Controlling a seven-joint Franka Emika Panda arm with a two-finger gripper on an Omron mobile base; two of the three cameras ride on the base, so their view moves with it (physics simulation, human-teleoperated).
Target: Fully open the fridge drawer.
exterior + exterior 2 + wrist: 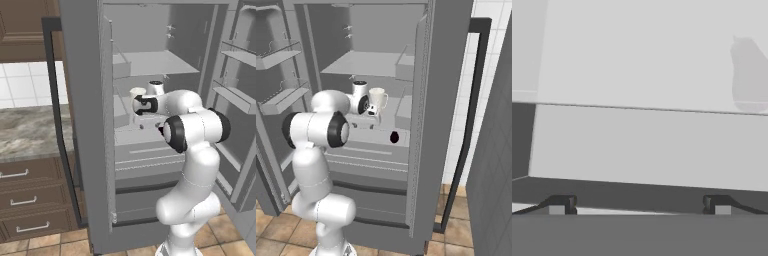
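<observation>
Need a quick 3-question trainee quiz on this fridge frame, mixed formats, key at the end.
1. True or false: the fridge doors stand open.
2. Multiple choice: the white mug sits (A) on the floor, (B) inside the fridge on a shelf, beside the arm's wrist, (C) on the marble counter.
3. Fill in: in the hand view the gripper has its fingertips set wide ____ in front of a pale flat surface.

Extra for context: the fridge drawer lies below the arm's wrist, and a small dark object rests on the ledge above it.

Key: 1 true; 2 B; 3 apart.
</observation>
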